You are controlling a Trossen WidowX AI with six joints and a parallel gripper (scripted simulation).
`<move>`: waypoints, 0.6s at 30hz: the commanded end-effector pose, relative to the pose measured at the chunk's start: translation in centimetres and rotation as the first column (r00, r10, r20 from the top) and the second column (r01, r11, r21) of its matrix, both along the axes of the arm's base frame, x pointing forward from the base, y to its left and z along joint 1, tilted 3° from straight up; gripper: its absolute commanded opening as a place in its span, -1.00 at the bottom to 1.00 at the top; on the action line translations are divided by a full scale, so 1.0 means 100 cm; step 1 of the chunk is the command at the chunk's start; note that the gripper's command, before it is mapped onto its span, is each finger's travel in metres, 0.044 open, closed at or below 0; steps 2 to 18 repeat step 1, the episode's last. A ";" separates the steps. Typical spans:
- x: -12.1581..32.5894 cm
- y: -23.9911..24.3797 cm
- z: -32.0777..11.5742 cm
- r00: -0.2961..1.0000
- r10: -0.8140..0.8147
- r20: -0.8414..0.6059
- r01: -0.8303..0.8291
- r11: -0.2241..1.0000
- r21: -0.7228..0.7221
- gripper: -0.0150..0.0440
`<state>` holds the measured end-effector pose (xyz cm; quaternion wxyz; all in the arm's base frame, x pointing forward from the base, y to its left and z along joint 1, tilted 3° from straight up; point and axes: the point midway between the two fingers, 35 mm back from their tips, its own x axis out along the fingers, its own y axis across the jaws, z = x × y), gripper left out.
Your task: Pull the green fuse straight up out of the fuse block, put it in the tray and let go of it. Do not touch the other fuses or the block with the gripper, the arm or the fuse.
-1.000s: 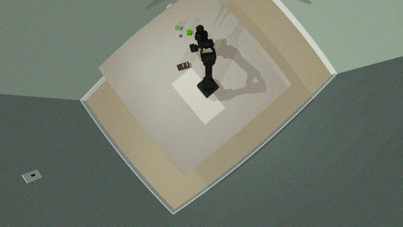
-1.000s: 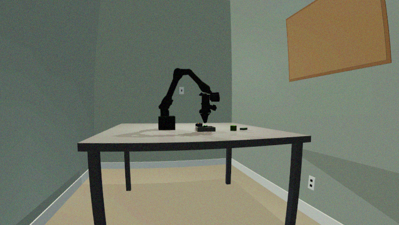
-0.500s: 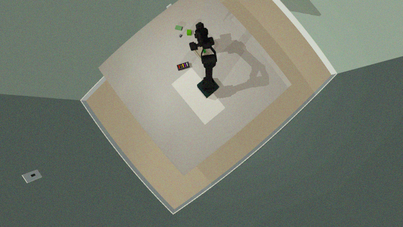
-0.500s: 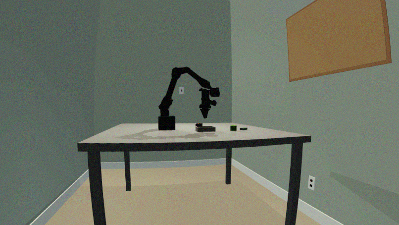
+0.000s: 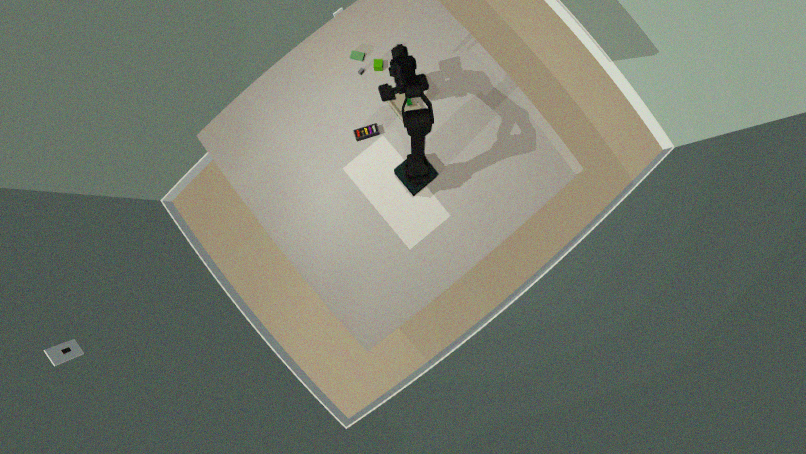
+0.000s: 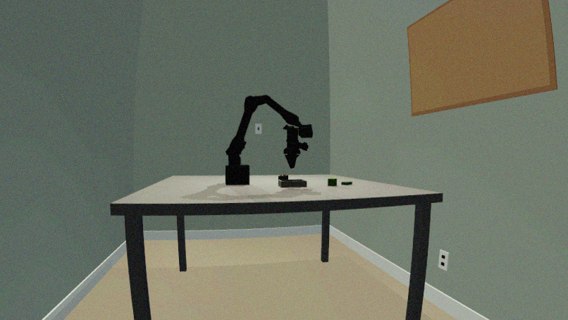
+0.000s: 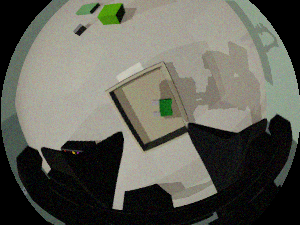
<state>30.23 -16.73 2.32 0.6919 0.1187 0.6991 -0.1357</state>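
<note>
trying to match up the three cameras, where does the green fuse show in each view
Top: green fuse is a small green speck inside the tray, mostly hidden under the arm.
Exterior: not discernible; only the low tray under the gripper shows.
Wrist: lying on the tray floor, right of centre, above the open fingers.
Shared landmark: the tray, which shows in all three views.

- Green fuse (image 7: 166,107): small, lying free in tray, directly below my spread gripper (image 7: 157,161).
- Tray (image 7: 136,117): shallow, beige, dark-rimmed, beneath gripper.
- Fuse block (image 5: 366,131): dark, well aside.
</note>
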 end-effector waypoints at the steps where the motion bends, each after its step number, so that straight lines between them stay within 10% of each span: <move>1: 0.000 0.000 0.000 1.000 0.000 0.000 0.000 1.000 0.000 0.63; 18: 0.000 0.000 0.000 1.000 0.000 0.000 0.000 1.000 0.000 0.63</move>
